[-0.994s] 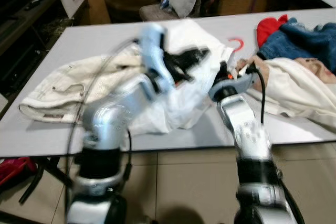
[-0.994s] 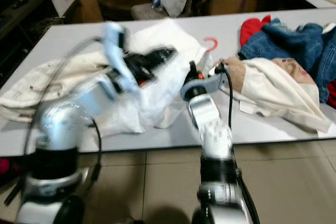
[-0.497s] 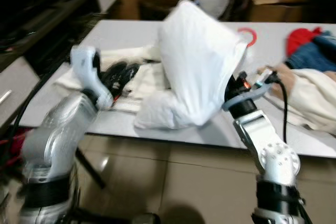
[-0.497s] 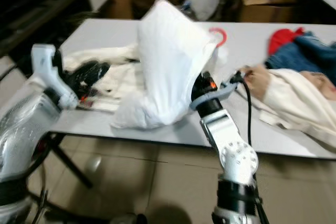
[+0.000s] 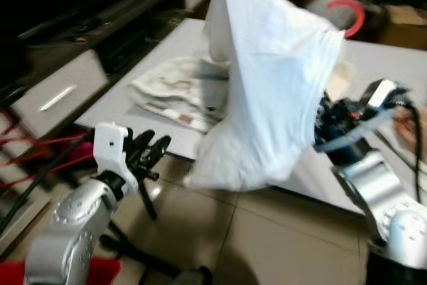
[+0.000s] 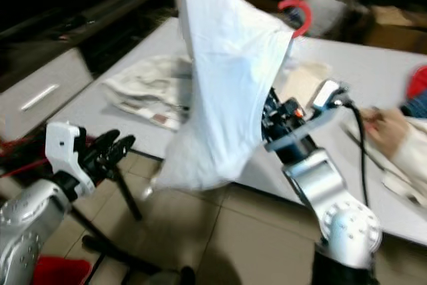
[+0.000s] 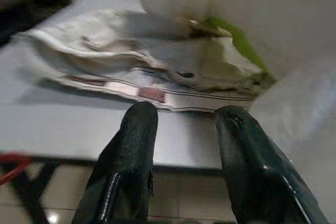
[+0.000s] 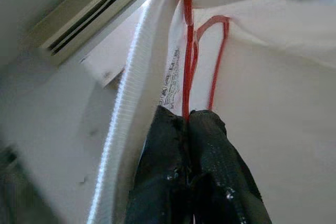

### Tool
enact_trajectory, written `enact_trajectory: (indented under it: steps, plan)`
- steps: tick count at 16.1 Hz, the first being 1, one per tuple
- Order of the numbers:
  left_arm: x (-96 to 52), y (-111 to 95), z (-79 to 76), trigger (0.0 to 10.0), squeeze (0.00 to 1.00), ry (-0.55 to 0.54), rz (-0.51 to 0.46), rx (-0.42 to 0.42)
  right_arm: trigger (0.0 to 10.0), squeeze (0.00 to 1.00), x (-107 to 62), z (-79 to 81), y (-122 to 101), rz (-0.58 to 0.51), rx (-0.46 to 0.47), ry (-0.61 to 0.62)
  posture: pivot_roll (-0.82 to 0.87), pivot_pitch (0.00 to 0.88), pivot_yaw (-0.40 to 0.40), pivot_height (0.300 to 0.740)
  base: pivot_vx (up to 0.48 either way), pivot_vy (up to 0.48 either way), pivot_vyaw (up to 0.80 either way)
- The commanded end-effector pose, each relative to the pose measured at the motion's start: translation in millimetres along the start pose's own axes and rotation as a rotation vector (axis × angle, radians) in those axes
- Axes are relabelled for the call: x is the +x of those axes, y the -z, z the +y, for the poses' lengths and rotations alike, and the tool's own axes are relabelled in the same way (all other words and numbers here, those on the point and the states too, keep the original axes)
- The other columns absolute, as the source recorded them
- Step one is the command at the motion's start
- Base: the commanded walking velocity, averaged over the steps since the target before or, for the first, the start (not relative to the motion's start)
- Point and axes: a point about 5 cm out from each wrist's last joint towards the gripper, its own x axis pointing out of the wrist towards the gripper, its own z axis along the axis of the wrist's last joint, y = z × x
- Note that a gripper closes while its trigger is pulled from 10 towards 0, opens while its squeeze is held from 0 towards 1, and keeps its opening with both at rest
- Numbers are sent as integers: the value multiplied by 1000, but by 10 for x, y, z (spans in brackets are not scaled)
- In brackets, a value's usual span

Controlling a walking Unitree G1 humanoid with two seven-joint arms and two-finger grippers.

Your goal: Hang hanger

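Hanger (image 8: 187, 51), red: your right gripper (image 8: 187, 121) has its two black fingers pressed together on the thin red bar, seen close in the right wrist view, with white cloth and a sewn label just behind. From the head views you see the red hook (image 6: 298, 13) poking out at the top of the garment, raised above the table.

White shirt (image 5: 273, 91): draped over the hanger, hanging in a tall cone from the hook down past the table edge toward the floor. It covers the right gripper's fingertips in the head views; your right arm (image 6: 313, 165) rises from below, its wrist tucked against the cloth.

Left gripper (image 7: 184, 124): your fingers stand apart with nothing between them. It sits low, off the near edge of the table, beside the hanging shirt. Ahead of it in the left wrist view you see the table edge and a folded cream garment.

Cream garment (image 5: 177, 88): lying flat on the grey table (image 5: 127, 101), behind and left of the hanging shirt, with a striped band along its near edge.

Floor (image 5: 267, 245): beige tiles below the table.

Drawer unit (image 5: 57, 91): pale front with a bar handle, to your left.
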Motion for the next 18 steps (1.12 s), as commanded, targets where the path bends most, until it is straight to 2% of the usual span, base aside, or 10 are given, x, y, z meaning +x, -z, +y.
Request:
enact_trajectory:
  steps: [1,6,10,13,15,18]
  plan:
    - [-63,2,-50,10000,0,3,-15,23,10000,0,-52,165,-66,15,-36,-85,-29,0,58,740,0,-281,681]
    - [-110,62,-96,10000,0,-17,-9,26,10000,0,-253,177,-22,130,-145,26,-22,0,53,740,0,-436,684]
    - [-118,136,-159,10000,0,6,12,32,10000,0,-325,244,1,154,-176,36,-38,0,65,740,0,-480,683]
    - [-131,152,-168,10000,0,10,15,34,10000,0,-363,259,62,231,-211,40,-39,0,64,740,0,-480,685]
    - [-158,180,-141,10000,0,0,32,12,10000,0,-384,220,108,297,-244,63,-34,0,59,740,0,0,684]
    - [-207,204,-148,10000,0,8,32,17,10000,0,-421,148,205,376,-266,83,-23,0,53,740,0,480,683]
